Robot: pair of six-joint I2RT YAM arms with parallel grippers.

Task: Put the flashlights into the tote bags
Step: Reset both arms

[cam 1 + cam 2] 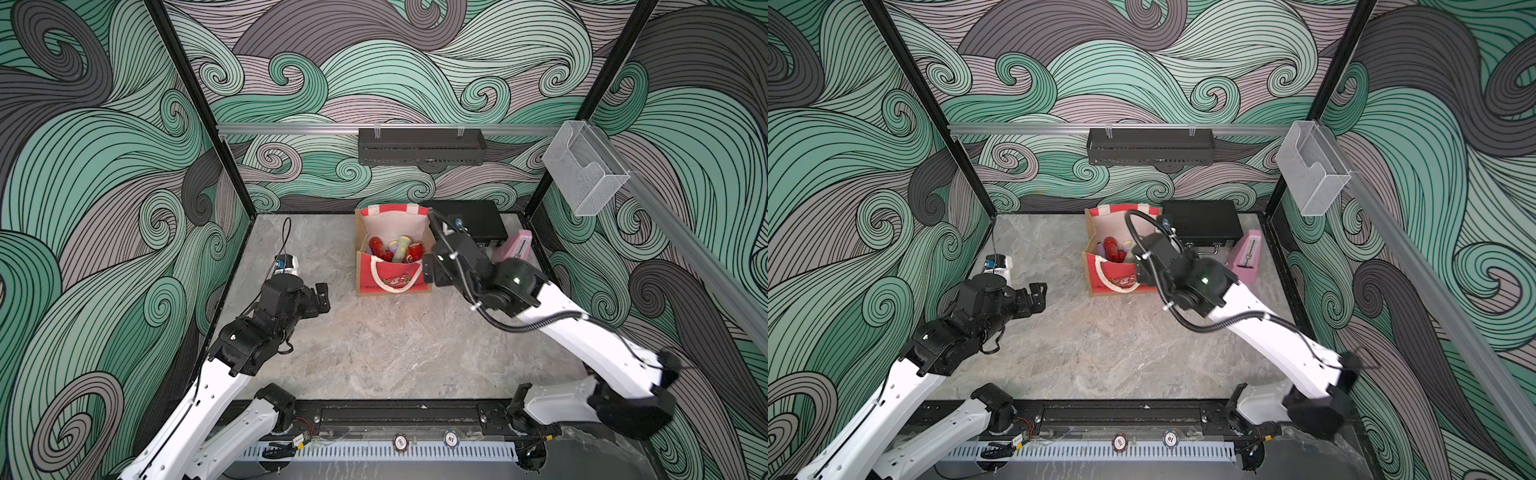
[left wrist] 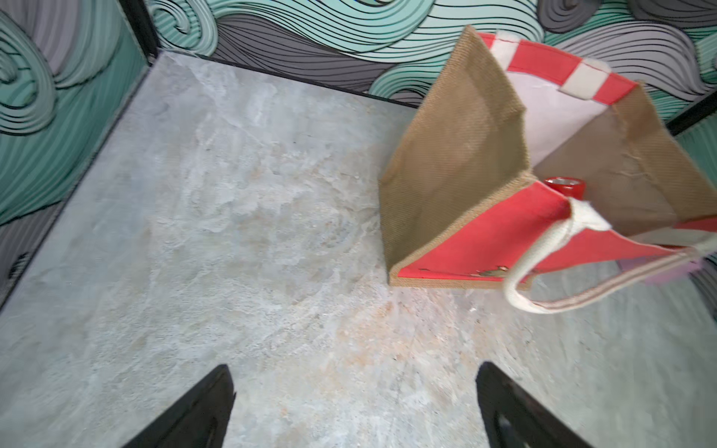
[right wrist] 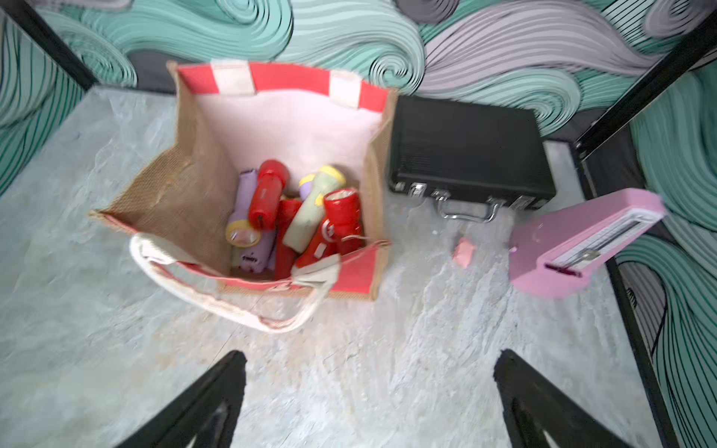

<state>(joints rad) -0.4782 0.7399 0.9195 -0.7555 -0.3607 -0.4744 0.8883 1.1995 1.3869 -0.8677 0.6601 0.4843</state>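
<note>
Black case (image 3: 465, 151), pink metronome (image 3: 543, 240) beside it, marble table (image 1: 374, 345)

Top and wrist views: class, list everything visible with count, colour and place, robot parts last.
tote bag: one, red with tan sides, back of the table.
flashlights: several, red, lilac and pale green, piled inside the tote bag.
hard case: one, black, beside the bag.
metronome: one, pink, beside the case.
wall rack: one, black, back wall.
mesh holder: one, silver-grey, side rail.
left gripper: one, black, open over bare table.
right gripper: one, black, open near the bag.
</note>
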